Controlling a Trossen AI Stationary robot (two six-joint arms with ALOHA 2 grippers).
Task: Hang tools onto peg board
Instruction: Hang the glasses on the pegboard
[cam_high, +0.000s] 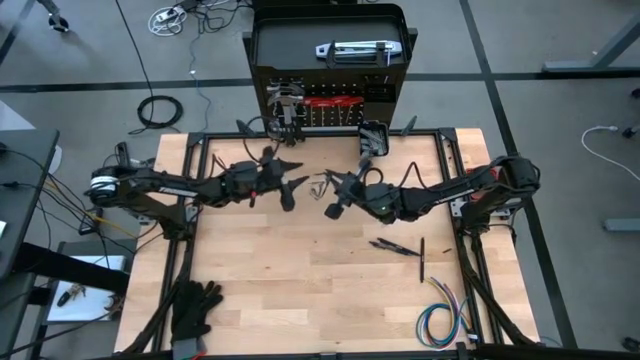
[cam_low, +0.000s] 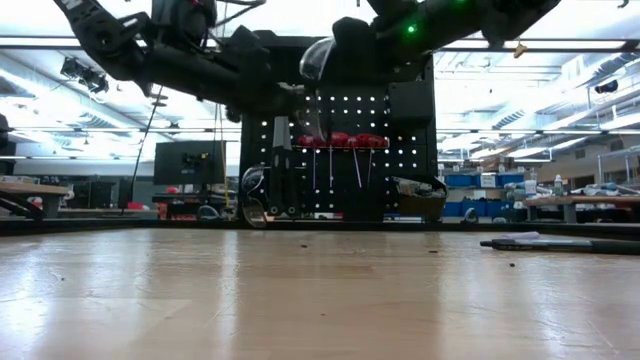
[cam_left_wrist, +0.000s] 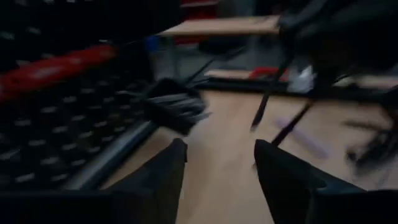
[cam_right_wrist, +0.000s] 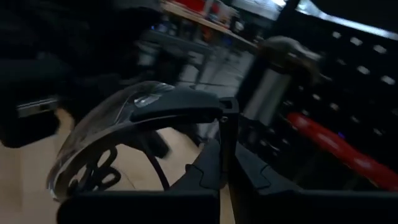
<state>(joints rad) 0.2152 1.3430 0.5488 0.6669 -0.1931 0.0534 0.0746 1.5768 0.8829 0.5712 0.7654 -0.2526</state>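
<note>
Grey floor (cam_high: 560, 40) crossed by dark lines, strewn with cables (cam_high: 160, 110) at far left. Pale wood table (cam_high: 300, 270) in the middle. Bright ceiling lights (cam_low: 560, 70) over benches (cam_low: 590, 200) and blue bins (cam_low: 470, 182) beyond.

You are looking at the peg board (cam_high: 330, 60), a black perforated panel standing upright at the table's far edge. Red-handled tools (cam_high: 330, 101) are hanging in a row across it, with a hammer (cam_high: 288, 100) hanging just beside them. A small black bin (cam_high: 373, 135) is sitting at its foot. Clear safety glasses are held up in the right gripper over the middle of the table, and dark slim tools (cam_high: 400, 248) are lying well apart, toward the right side.
</note>
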